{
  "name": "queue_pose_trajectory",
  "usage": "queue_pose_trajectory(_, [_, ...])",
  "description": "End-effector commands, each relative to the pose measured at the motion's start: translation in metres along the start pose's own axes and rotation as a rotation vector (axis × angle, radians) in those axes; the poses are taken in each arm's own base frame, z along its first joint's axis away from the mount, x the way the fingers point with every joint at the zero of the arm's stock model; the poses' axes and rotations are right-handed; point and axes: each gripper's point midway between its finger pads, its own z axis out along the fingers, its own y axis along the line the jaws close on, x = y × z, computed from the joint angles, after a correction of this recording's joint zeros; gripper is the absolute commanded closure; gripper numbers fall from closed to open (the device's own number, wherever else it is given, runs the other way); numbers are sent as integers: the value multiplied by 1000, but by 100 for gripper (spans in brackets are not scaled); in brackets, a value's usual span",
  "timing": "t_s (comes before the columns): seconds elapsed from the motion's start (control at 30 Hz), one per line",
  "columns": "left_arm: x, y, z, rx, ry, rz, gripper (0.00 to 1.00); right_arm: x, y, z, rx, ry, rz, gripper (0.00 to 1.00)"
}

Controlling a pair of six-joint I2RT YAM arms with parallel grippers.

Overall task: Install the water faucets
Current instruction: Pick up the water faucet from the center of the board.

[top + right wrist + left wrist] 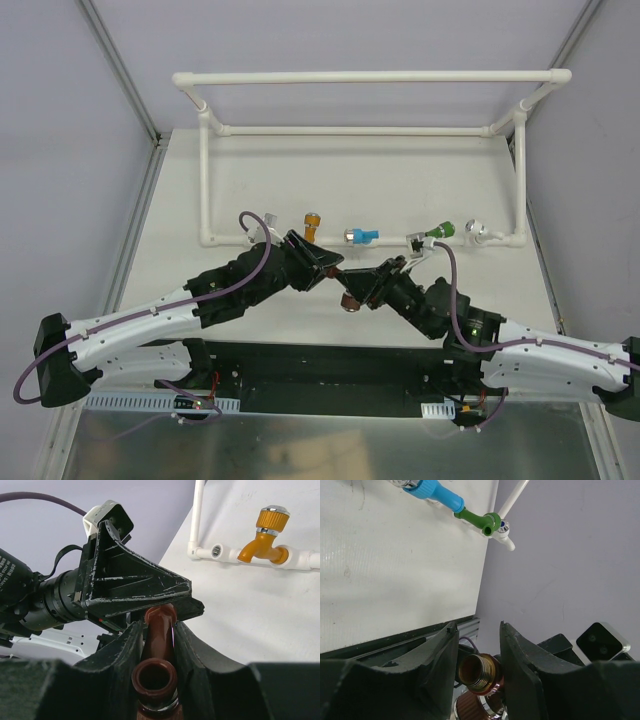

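The brown faucet (350, 300) hangs above the table between both arms. My right gripper (159, 626) is shut on its spout, the mouth of the brown faucet (156, 677) facing the camera. My left gripper (478, 629) is part open around the brass threaded end of the brown faucet (479, 671), with a finger on each side of it. From above, the left gripper (328, 268) and the right gripper (362, 285) meet tip to tip. The orange faucet (312, 222), blue faucet (362, 236) and green faucet (440, 232) sit on the front rail of the white pipe frame (360, 131).
An open white socket (216, 551) sits on the rail just left of the orange faucet (262, 545). A small white tap (505, 537) sits past the green faucet (480, 520) near the rail's right end. Grey walls close in on both sides of the table (400, 190).
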Motion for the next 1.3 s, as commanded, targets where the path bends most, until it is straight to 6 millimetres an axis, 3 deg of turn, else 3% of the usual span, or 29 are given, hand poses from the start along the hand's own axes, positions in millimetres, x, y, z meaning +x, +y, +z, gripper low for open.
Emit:
queue_pose_trajectory(0.0, [0, 5, 1, -13, -6, 16, 60, -12, 12, 2, -28, -38, 38, 100])
queue_pose_trajectory(0.53, [0, -5, 0, 6, -7, 13, 59, 24, -4, 12, 35, 90, -17, 100])
queue_pose_trajectory(0.8, [4, -12, 1, 18, 16, 3, 59, 30, -13, 16, 73, 91, -17, 100])
queue_pose_trajectory(0.97, [8, -9, 2, 13, 34, -10, 71, 22, -15, 15, 77, 42, 0, 100])
queue_pose_trajectory(1.07, [9, -4, 3, 5, 36, -15, 83, 16, -14, 14, 71, 21, -4, 100])
queue_pose_trajectory(1.13, [9, -4, 3, 5, 38, -20, 100, 14, -15, 13, 78, 17, -11, 100])
queue_pose_trajectory(1.17, [9, -4, 2, 7, 37, -20, 100, 13, -15, 12, 77, 14, -10, 100])
queue_pose_trajectory(1.27, [6, -4, 2, 8, 22, -28, 100, 13, -17, 11, 81, 7, -4, 84])
